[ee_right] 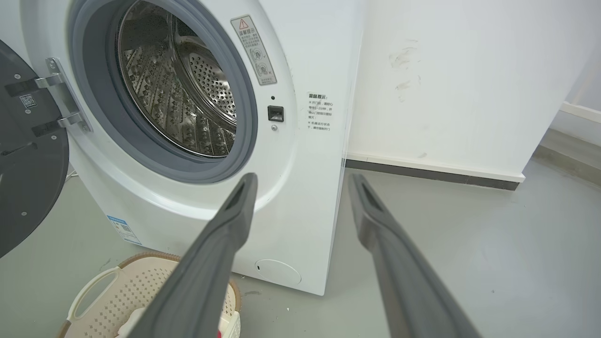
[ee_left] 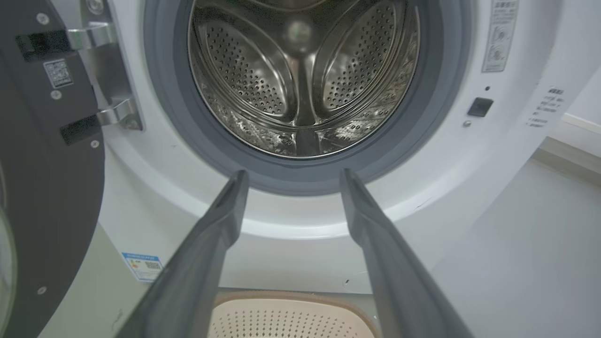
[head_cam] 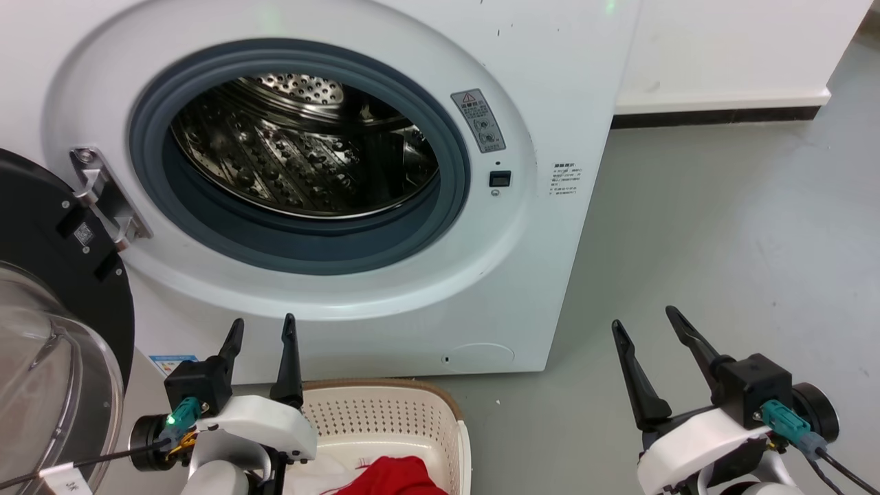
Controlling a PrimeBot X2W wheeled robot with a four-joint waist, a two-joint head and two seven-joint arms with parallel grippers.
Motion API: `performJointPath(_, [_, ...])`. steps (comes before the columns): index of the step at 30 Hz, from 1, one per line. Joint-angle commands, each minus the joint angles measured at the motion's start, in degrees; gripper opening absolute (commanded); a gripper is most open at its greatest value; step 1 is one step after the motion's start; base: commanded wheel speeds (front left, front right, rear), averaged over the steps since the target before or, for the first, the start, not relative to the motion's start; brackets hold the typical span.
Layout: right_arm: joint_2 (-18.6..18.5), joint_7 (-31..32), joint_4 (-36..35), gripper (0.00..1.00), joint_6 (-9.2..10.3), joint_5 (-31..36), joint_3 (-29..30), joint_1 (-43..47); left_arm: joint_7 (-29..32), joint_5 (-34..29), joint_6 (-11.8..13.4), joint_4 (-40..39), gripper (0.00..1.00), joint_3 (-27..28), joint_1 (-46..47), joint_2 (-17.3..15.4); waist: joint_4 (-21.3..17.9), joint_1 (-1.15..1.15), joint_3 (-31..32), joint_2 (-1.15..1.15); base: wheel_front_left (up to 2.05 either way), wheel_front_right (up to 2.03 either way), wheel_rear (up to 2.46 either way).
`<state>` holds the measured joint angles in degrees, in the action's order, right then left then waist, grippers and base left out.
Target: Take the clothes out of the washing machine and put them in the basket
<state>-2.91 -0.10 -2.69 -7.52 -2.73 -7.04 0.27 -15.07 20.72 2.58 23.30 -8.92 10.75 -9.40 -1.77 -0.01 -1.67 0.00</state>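
The white washing machine (head_cam: pixel 426 302) stands open, and the parts of its steel drum (head_cam: pixel 302 144) that I can see hold no fabric; the drum (ee_left: pixel 300 75) looks bare in the left wrist view too. The cream basket (head_cam: pixel 392 419) sits on the floor below the porthole, with red and white clothes (head_cam: pixel 399 478) inside at the bottom edge. My left gripper (head_cam: pixel 263 328) hovers open over the basket's left side. My right gripper (head_cam: pixel 644 318) is open above the floor, right of the machine. The basket (ee_right: pixel 117 291) also appears low in the right wrist view.
The black-framed glass door (head_cam: pixel 48 330) hangs swung open at the left, close to my left arm. Grey floor (head_cam: pixel 722 240) stretches to the right of the machine, bounded by a white wall with a dark skirting (head_cam: pixel 715 113).
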Motion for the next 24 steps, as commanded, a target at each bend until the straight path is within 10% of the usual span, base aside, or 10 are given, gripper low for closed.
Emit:
performJointPath(1, [0.05, 0.0, -0.36, 1.0, 0.05, -0.08, 0.13, 0.85, -0.13, -0.73, 0.2, -1.51, 1.0, 0.07, -1.07, -0.08, 0.32, 0.01, 1.01, 0.0, 0.0, 0.0, 0.0])
performJointPath(24, [0.06, 0.62, -2.41, 1.0, 0.05, 1.98, 4.7, 5.42, 5.19, -6.11, 7.35, -23.19, 1.0, 1.06, -12.08, -4.23, 0.36, 0.01, 5.08, 0.0, 0.0, 0.0, 0.0])
